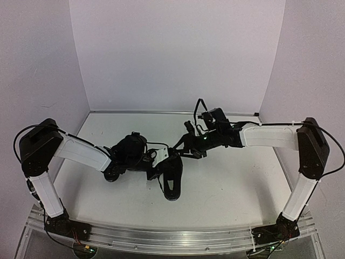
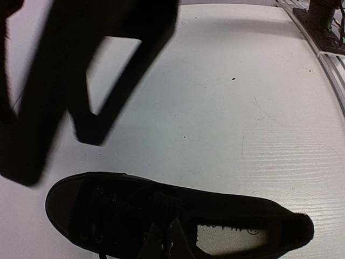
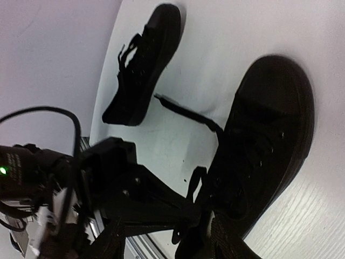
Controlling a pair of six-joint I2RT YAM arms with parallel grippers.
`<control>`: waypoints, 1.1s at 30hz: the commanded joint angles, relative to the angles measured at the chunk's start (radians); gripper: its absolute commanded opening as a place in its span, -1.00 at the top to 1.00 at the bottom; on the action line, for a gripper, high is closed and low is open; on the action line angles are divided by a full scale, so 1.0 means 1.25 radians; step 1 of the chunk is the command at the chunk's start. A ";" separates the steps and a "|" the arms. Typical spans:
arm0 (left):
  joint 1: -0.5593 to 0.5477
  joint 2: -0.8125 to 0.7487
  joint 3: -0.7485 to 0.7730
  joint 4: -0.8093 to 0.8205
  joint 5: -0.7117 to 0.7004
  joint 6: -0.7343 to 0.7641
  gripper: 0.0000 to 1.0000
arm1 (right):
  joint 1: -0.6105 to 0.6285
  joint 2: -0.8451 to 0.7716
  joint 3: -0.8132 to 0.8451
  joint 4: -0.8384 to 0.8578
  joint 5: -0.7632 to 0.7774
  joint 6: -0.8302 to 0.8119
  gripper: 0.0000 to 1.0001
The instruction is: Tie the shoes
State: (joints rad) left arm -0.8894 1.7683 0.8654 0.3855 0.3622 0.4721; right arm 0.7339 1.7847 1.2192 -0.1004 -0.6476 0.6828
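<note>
Near the left wall one shoe (image 3: 143, 65) lies alone on the white table (image 1: 232, 183). The left gripper (image 1: 158, 164) is clenched tight, its tip at the lacing of the second shoe (image 1: 172, 181) in the middle; whether a lace is pinched cannot be told. One loose lace (image 3: 188, 114) of this shoe trails flat across the table. The right gripper (image 1: 180, 147) hovers just over the same lacing, released, jaws partly apart
</note>
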 commanded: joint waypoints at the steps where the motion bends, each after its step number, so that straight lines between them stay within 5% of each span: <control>1: -0.006 -0.018 0.026 0.006 -0.009 0.006 1.00 | 0.028 0.003 -0.016 0.014 0.004 0.028 -0.04; 19: -0.014 -0.018 0.034 -0.002 -0.019 0.009 1.00 | 0.037 0.052 -0.023 0.017 0.023 0.037 0.48; 26: -0.015 -0.013 0.045 -0.017 -0.025 0.006 0.99 | 0.039 0.055 -0.023 0.020 0.022 0.036 1.00; 33: 0.011 -0.098 0.102 -0.252 -0.052 0.003 0.11 | 0.039 0.039 -0.035 0.019 0.041 0.034 1.00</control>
State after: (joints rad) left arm -0.9016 1.7587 0.9156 0.2570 0.3196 0.4651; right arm 0.7815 1.8450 1.1879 -0.0879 -0.6230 0.7333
